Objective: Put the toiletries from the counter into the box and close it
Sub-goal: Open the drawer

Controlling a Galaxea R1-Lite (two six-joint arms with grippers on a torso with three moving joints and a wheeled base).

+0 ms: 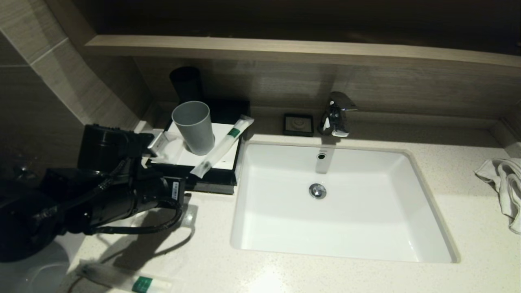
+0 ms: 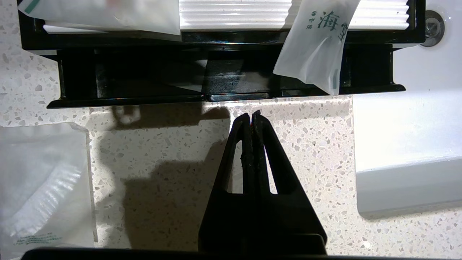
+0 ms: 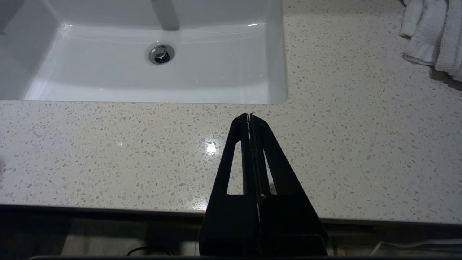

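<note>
The black box point(image 1: 215, 176) with its white top panel stands on the counter point(image 1: 285, 276) left of the sink. Its shallow drawer point(image 2: 231, 81) is pulled partly out. One long translucent packet point(image 1: 223, 146) with a green label lies slanted across the top, and its end point(image 2: 314, 47) hangs over the drawer. Another packet point(image 2: 108, 14) rests on the box's other side. A third long packet point(image 1: 126, 280) lies near the counter's front left, and a clear sachet point(image 2: 43, 180) lies flat on the counter. My left gripper point(image 2: 251, 115) is shut and empty, just short of the drawer's front lip. My right gripper point(image 3: 249, 116) is shut and empty over the counter in front of the sink.
A grey cup point(image 1: 194, 128) stands on the box's white panel. The white sink basin point(image 1: 338, 203) lies right of the box, with a chrome tap point(image 1: 336, 114) and a small black soap dish point(image 1: 298, 124) behind. A white towel point(image 1: 504, 183) lies at the far right.
</note>
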